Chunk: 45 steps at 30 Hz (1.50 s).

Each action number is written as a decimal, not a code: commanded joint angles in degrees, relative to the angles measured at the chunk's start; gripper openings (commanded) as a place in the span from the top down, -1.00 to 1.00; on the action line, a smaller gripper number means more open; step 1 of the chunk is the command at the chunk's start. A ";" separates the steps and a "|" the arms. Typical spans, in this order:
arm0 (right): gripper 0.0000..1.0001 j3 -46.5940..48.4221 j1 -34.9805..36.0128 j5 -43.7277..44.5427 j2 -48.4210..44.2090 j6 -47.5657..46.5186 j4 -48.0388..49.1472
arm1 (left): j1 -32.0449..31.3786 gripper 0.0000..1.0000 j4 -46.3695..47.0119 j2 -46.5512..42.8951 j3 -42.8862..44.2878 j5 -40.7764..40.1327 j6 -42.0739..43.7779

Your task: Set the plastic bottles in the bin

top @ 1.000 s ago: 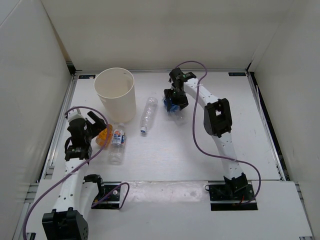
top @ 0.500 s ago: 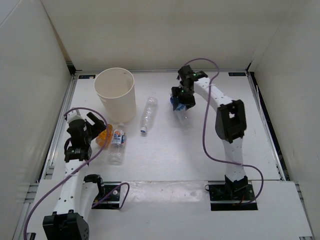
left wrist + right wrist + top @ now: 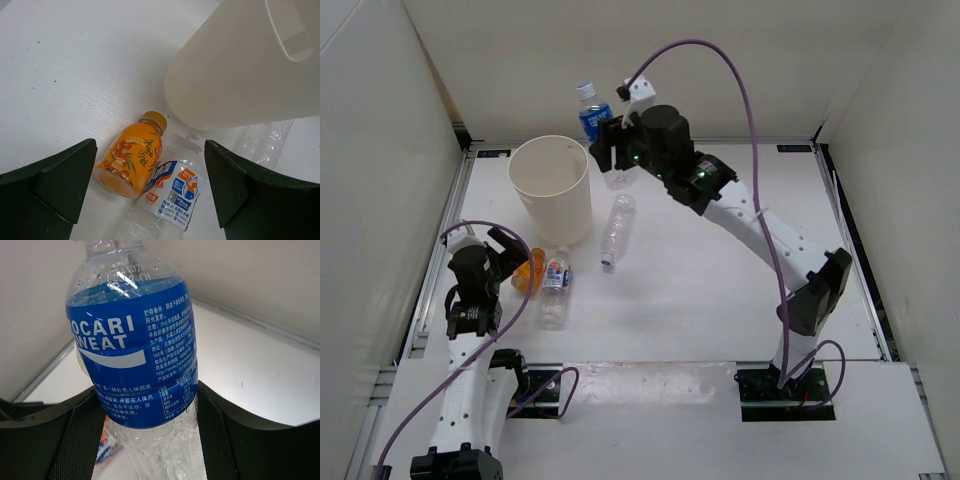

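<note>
The right gripper (image 3: 612,158) clamps the Pocari Sweat bottle (image 3: 592,118) upright, high; the bin (image 3: 552,200) stands just to its left, lower; the left gripper (image 3: 512,255), jaws wide, hovers over the orange bottle (image 3: 131,157).

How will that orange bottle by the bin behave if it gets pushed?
Lying on its side, the orange bottle would probably roll. The white-labelled bottle right beside it may stop it rolling that way. Its glossy wrap looks somewhat slippery.
</note>
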 commanded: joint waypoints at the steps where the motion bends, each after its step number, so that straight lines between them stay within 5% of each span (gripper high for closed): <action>1: 1.00 -0.65 3.81 8.10 2.17 -7.10 17.04 | 0.39 -0.99 0.21 -0.38 -0.46 -0.29 -0.98; 11: 1.00 21.12 9.00 6.46 21.93 -12.99 28.29 | 0.31 -0.99 -0.40 -1.69 -0.63 0.94 -1.77; 20: 0.79 26.87 7.95 3.28 31.88 -10.01 32.61 | 0.22 -0.99 -0.22 -0.81 -0.02 1.64 -2.21; 24: 0.29 26.96 7.07 2.41 32.58 -8.60 32.53 | 0.13 -0.99 0.22 -0.46 -0.19 2.00 -2.21; 25: 0.02 27.13 6.90 2.23 32.32 -7.99 31.66 | 0.22 -0.99 0.30 -0.37 -0.28 2.08 -2.21; 26: -0.68 27.13 6.98 2.14 31.88 -7.72 31.22 | 0.31 -0.99 0.31 -0.46 -0.28 2.26 -1.95; 27: -0.81 27.22 7.07 2.66 31.18 -7.63 30.78 | 0.22 -0.99 0.48 -0.37 -0.37 2.61 -1.95; 34: -0.81 25.99 10.32 15.93 21.34 -15.60 22.71 | 0.22 -0.99 0.31 -0.29 0.16 2.52 -0.72; 38: -0.81 14.77 12.51 31.55 4.16 -17.21 18.38 | 0.30 -0.99 -0.22 -1.16 0.51 1.91 0.33; 41: -0.81 3.69 8.60 25.02 -8.67 -8.98 3.17 | 0.22 -0.99 -1.10 -2.04 1.04 2.09 0.16; 42: -0.81 -0.42 3.00 15.16 -12.90 6.97 -4.57 | 0.22 -0.99 -3.36 -2.57 2.00 4.17 0.25; 45: -0.81 -13.44 -5.89 7.98 -19.87 16.87 -4.13 | 0.22 -0.99 -4.53 -4.41 1.22 4.81 0.07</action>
